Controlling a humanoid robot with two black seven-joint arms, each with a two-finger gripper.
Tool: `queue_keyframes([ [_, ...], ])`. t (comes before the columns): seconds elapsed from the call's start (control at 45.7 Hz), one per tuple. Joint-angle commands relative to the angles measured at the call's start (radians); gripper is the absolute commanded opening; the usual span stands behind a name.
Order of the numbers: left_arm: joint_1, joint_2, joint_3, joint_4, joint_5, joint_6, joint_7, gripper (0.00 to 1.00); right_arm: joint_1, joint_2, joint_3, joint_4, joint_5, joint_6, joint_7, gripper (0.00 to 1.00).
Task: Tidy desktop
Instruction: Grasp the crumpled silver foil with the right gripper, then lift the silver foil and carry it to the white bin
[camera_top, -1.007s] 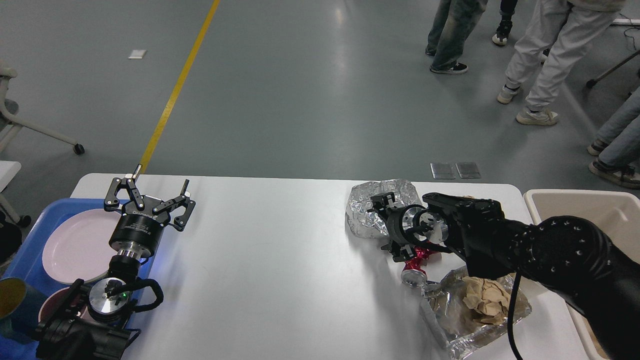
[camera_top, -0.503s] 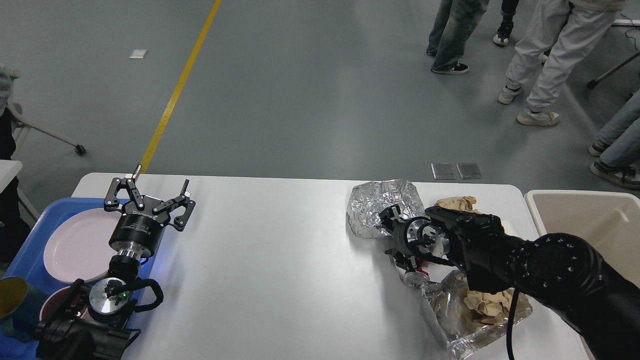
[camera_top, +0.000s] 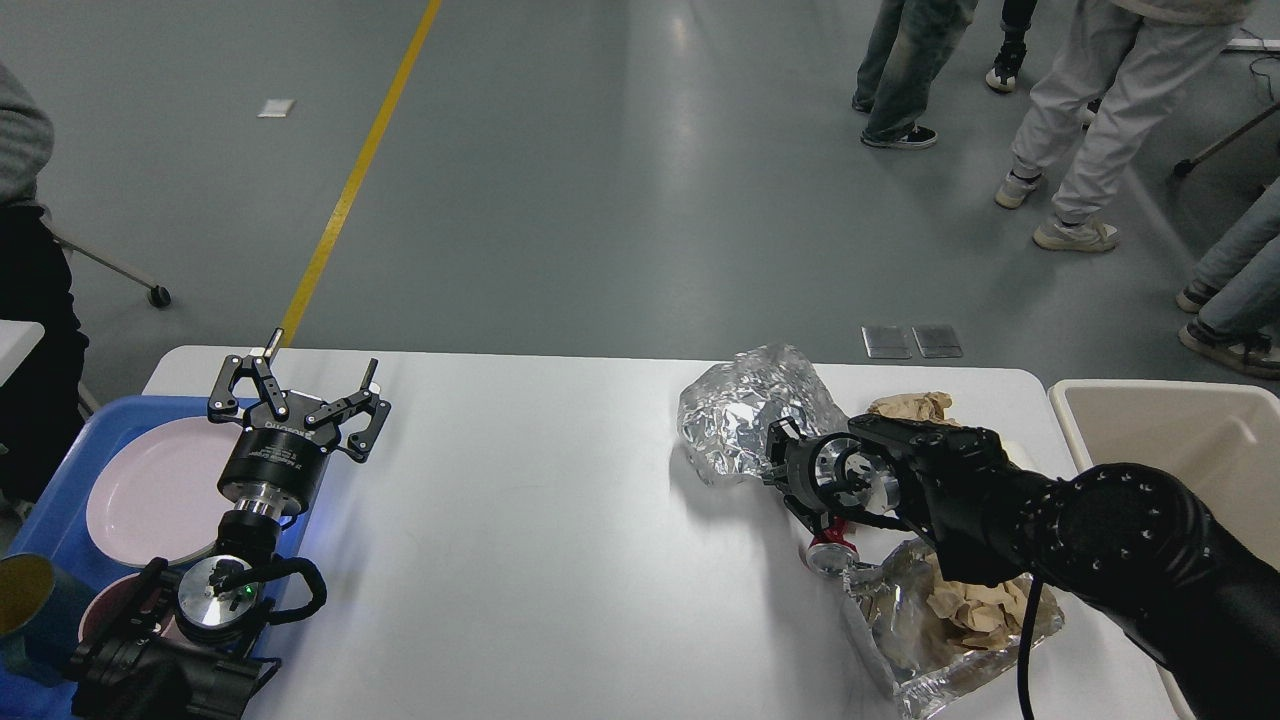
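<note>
The white desktop (camera_top: 550, 520) fills the lower view. A crumpled silver foil lump (camera_top: 740, 415) sits at its back right, tipped up with a shadow under its left side. My right gripper (camera_top: 778, 450) is dark and end-on at the lump's lower right edge and seems shut on the foil. Below it lies a red can (camera_top: 830, 548). A foil tray (camera_top: 880, 665) holds crumpled brown paper (camera_top: 960, 600). More brown paper (camera_top: 910, 405) lies behind my right arm. My left gripper (camera_top: 297, 392) is open and empty at the desktop's left.
A blue tray (camera_top: 50, 500) at the left holds a pink plate (camera_top: 150, 490), a pink bowl and a teal cup (camera_top: 25, 600). A beige bin (camera_top: 1180, 420) stands off the right edge. People stand on the floor at the back right and far left.
My right gripper has dropped from above the foil lump to its lower right edge. The lump has shifted left and tipped up. The brown paper behind it has come into view. My left arm has not moved.
</note>
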Motion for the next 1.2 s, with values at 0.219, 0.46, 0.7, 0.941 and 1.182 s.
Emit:
queue_keyframes([
  [0.219, 0.0, 0.0, 0.0, 0.0, 0.0, 0.0, -0.001, 0.97, 0.081, -0.037, 0.009, 0.104, -0.001, 0.009, -0.01, 0.0],
  [0.46, 0.0, -0.001, 0.0, 0.0, 0.0, 0.0, 0.001, 0.97, 0.455, -0.201, -0.155, 0.494, -0.004, 0.007, -0.073, 0.0],
  [0.7, 0.0, -0.001, 0.0, 0.0, 0.0, 0.0, 0.001, 0.97, 0.917, -0.23, -0.468, 0.843, -0.024, 0.107, -0.068, 0.0],
  [0.941, 0.0, 0.0, 0.0, 0.0, 0.0, 0.002, -0.001, 0.97, 1.247, -0.302, -0.698, 1.081, -0.202, 0.374, -0.059, 0.0],
  [1.182, 0.0, 0.0, 0.0, 0.0, 0.0, 0.0, -0.001, 0.97, 1.391, -0.368, -0.832, 1.233, -0.305, 0.477, -0.042, 0.0],
])
